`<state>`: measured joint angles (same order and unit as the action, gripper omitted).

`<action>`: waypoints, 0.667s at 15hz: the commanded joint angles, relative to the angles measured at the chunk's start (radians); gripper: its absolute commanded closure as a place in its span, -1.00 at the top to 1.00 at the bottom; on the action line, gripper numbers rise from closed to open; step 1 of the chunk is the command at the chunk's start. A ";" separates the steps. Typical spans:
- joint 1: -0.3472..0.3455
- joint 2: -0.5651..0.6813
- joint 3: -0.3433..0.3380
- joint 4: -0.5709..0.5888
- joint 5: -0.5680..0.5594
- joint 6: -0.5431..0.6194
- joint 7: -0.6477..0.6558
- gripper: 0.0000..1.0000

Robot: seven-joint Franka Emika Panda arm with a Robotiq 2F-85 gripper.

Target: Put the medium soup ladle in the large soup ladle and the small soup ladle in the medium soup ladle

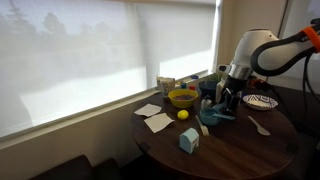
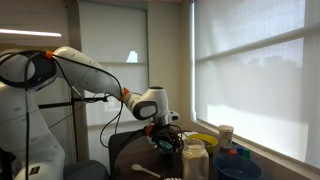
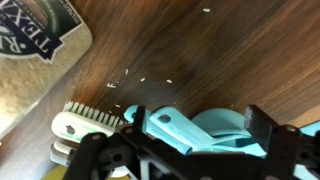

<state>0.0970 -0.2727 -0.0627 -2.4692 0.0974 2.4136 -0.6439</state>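
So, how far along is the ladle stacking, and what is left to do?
Done: I cannot confirm any nesting. The teal ladles lie bunched together under the gripper. In hand: the gripper is open, astride a teal ladle bowl in the wrist view, gripping nothing. Left: probably some nesting, since no clear stack of three is visible.
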 commanded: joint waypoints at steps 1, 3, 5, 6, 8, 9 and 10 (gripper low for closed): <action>0.034 -0.012 -0.013 0.005 0.072 -0.047 -0.050 1.00; 0.045 -0.017 -0.008 0.010 0.104 -0.079 -0.054 1.00; 0.044 -0.024 0.004 0.016 0.103 -0.118 -0.021 1.00; 0.043 -0.028 0.009 0.020 0.096 -0.139 -0.006 1.00; 0.039 -0.038 0.020 0.029 0.086 -0.187 0.031 1.00; 0.039 -0.042 0.026 0.033 0.086 -0.213 0.054 1.00; 0.038 -0.046 0.032 0.037 0.081 -0.234 0.078 1.00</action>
<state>0.1344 -0.2929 -0.0501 -2.4475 0.1760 2.2546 -0.6322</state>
